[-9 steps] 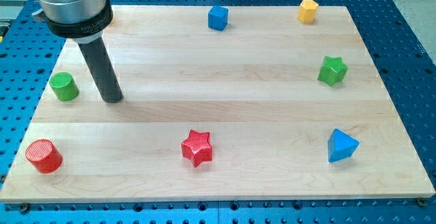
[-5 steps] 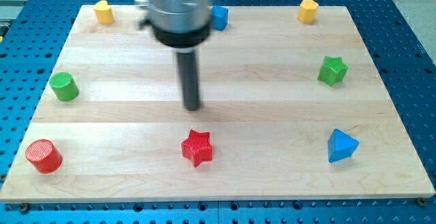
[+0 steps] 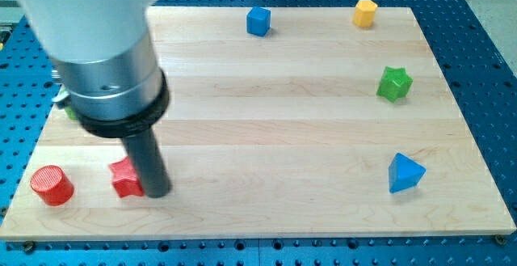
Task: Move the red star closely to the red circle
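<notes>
The red star point(image 3: 123, 178) lies near the view's bottom left, a short gap to the right of the red circle point(image 3: 52, 185), an upright cylinder. My tip point(image 3: 157, 192) rests on the board against the star's right side. The rod and the arm's large grey body cover part of the star and the board above it.
A blue cube point(image 3: 258, 20) and a yellow block point(image 3: 365, 12) sit along the view's top edge. A green star point(image 3: 394, 83) is at the right, a blue triangle point(image 3: 405, 173) at the lower right. The arm hides the green cylinder at the left.
My tip swept from the upper left to the middle, then down to the star's right side. The red star has slid left from the board's bottom middle toward the red circle.
</notes>
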Action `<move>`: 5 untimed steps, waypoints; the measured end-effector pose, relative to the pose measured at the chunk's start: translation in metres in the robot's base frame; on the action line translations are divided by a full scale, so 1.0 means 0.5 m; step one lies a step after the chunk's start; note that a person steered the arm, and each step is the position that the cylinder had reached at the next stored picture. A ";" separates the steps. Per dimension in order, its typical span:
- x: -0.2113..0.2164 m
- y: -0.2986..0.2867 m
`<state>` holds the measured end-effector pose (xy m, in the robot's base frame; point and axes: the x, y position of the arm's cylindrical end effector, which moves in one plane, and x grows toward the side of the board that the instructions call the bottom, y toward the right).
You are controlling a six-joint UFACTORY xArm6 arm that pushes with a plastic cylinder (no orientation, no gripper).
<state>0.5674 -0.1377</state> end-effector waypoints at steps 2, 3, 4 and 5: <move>-0.007 -0.045; -0.007 -0.057; -0.029 -0.062; -0.070 0.019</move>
<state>0.5326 -0.1281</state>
